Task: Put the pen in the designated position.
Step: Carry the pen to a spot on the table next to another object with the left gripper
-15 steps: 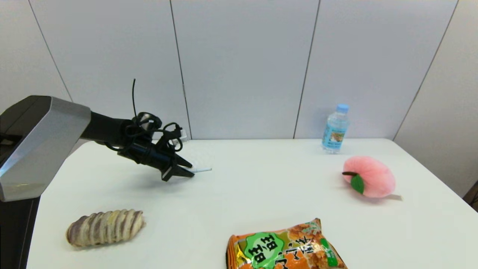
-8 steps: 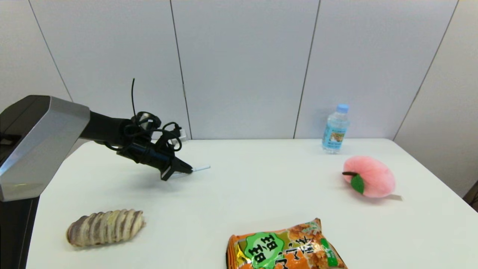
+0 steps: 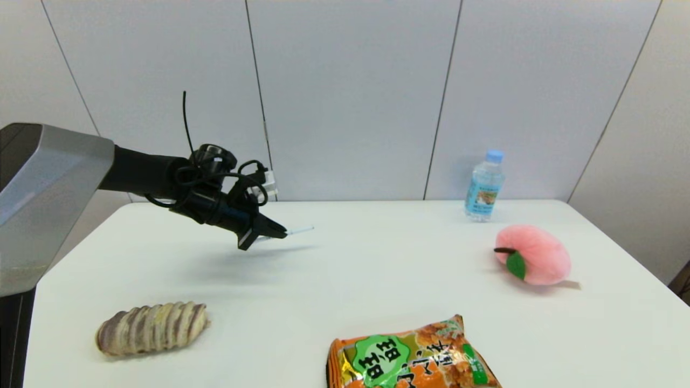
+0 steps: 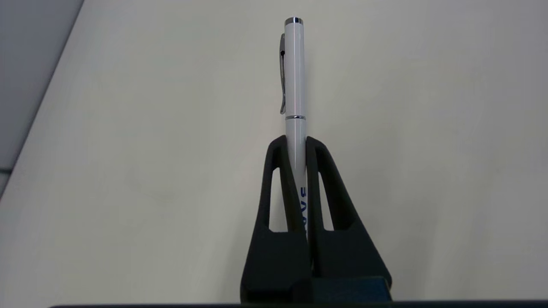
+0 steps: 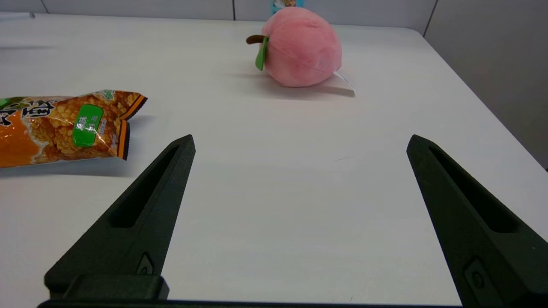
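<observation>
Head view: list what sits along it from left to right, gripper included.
Bread loaf → left gripper, shut on the pen and lifted off the table → snack bag → water bottle → plush peach.

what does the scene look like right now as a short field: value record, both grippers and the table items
left gripper: shut on the pen, raised above the table's far left part
pen: white with a silver clip, sticks out past the fingertips
right gripper: open, low over bare table, holds nothing
peach plush: far right
water bottle: upright at the back edge
snack bag: near edge, centre
striped bread-like item: near left
</observation>
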`<state>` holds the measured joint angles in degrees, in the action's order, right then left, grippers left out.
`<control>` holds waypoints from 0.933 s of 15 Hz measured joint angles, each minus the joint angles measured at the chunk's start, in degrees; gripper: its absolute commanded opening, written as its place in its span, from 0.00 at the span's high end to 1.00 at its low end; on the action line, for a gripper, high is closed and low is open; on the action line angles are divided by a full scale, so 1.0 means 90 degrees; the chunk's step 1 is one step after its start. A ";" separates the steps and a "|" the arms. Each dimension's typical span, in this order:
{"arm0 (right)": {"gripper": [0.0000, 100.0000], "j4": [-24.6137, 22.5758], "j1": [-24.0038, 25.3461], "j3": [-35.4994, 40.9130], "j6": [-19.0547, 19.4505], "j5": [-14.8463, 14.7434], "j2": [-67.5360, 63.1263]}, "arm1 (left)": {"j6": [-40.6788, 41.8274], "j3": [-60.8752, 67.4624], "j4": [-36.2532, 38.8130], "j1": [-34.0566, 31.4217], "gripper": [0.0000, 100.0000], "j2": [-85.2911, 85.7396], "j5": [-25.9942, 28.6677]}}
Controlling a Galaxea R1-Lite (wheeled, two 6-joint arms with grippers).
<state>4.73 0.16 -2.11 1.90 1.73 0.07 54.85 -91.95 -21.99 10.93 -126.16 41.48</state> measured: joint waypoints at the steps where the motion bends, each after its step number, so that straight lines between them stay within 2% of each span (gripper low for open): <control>1: 0.00 0.0000 0.0000 0.0000 0.0000 0.0000 0.0000 | -0.0068 0.0003 0.0009 0.0163 1.00 0.0068 0.0049; 6: 0.00 0.0000 0.0000 0.0000 0.0000 -0.0003 0.0000 | -0.0918 0.0003 0.0156 0.1661 1.00 0.0196 0.0297; 10: 0.00 0.0000 0.0000 0.0000 -0.0001 0.0000 0.0000 | -0.2024 0.0004 0.1314 0.2781 1.00 -0.0018 0.0251; 14: 0.00 0.0000 0.0000 0.0000 -0.0001 0.0000 0.0000 | -0.2202 0.0024 0.1440 0.3121 1.00 -0.0299 0.0049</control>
<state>4.73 0.16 -2.11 1.89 1.73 0.07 35.02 -91.73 -9.03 39.02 -128.85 41.92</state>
